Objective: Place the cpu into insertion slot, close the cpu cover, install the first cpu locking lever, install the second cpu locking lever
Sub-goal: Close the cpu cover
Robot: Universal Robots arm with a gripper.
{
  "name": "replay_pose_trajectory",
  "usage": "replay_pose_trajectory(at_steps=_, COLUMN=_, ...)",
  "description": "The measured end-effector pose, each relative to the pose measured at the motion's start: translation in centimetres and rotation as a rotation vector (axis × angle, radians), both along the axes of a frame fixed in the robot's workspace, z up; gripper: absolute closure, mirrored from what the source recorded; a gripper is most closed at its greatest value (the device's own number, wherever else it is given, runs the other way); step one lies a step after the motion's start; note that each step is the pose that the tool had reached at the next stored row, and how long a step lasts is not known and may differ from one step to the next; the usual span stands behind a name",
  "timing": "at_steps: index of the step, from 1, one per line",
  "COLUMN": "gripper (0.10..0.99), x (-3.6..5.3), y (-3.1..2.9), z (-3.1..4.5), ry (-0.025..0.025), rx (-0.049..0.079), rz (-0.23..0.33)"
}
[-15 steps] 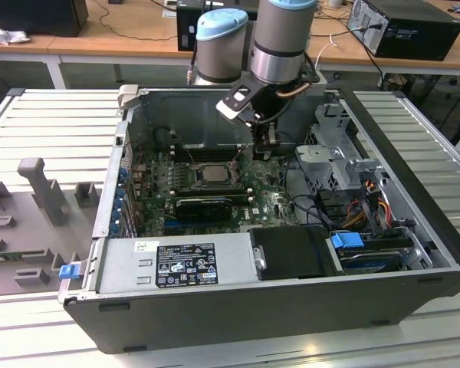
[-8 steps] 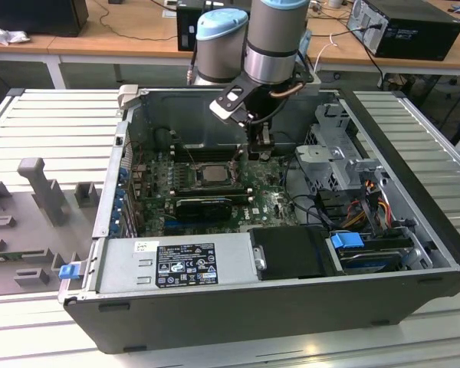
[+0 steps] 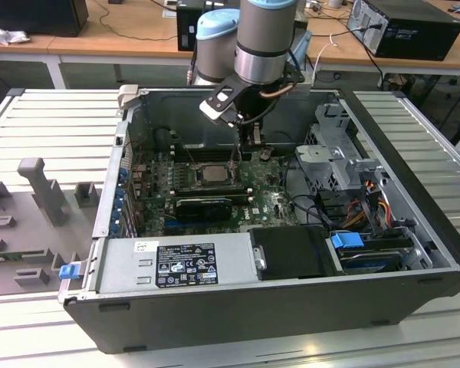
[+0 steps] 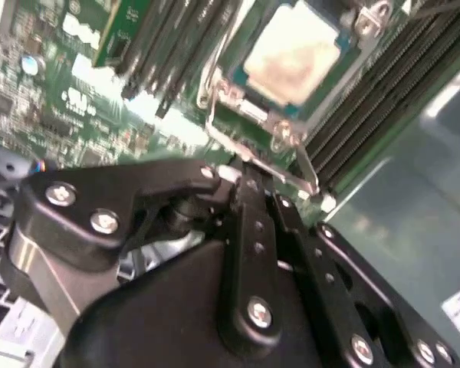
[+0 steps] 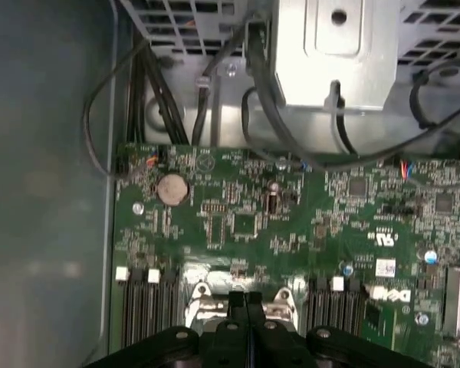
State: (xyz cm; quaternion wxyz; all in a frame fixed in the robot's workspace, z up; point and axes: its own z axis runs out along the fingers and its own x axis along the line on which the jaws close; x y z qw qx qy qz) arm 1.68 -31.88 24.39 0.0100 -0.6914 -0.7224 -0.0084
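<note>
cpu (image 4: 295,54): 1; cpu cover (image 4: 253,113): 1; circuit board (image 5: 330,230): 1; coin battery (image 5: 172,188): 1; end effector (image 5: 246,300): 1

Matt silvery metal cpu (image 4: 295,54), black tool (image 4: 241,182)

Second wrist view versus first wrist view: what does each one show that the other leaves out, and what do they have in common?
The second wrist view brings the cpu, pale face up, framed by the silvery cpu cover. The first wrist view brings a round coin battery, a grey metal drive cage and black cables beyond the board's edge. Both wrist views share the black gripper, fingers together, the green circuit board and the long black memory slots.
</note>
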Motion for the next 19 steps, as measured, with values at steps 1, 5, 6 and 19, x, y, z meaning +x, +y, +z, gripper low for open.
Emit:
replay_pose_trajectory(at_steps=1, gripper=0.980, x=-0.36, y=0.00, z=-0.01, ry=0.0000, rx=0.000, rz=0.000)
replay_pose_trajectory(at_steps=5, gripper=0.980, x=-0.91, y=0.01, z=-0.10, ry=-0.0002, rx=0.000, rz=0.000)
replay_pose_trajectory(at_steps=6, gripper=0.980, x=-1.10, y=0.00, z=-0.29, ry=0.0000, rx=0.000, rz=0.000)
replay_pose_trajectory(at_steps=19, gripper=0.980, x=-4.04, y=0.02, z=-1.50, ry=-0.0001, rx=0.003, rz=0.028)
